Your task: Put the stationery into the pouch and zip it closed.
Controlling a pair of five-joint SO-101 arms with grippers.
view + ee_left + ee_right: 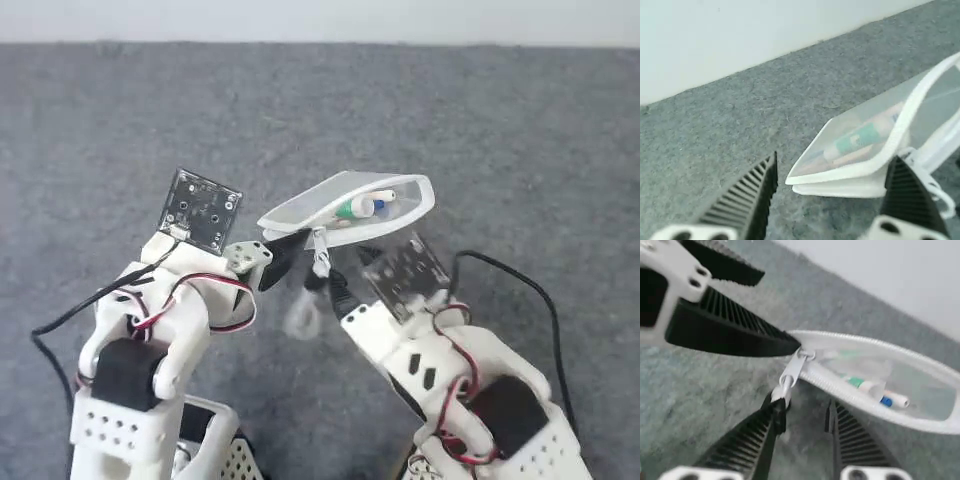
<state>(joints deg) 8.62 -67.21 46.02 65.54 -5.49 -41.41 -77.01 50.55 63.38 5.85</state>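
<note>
Stationery is inside the pouch, the zip open, its pull at the right gripper; left gripper and right jaws apart; zipping remains.

Setting: robotics test bench, lab or workshop type. Counter covered in plain grey felt-like matting, running up to a bare white wall. Opposite the wall, left arm and right arm of white printed plastic, with exposed wiring and bare circuit boards.
</note>
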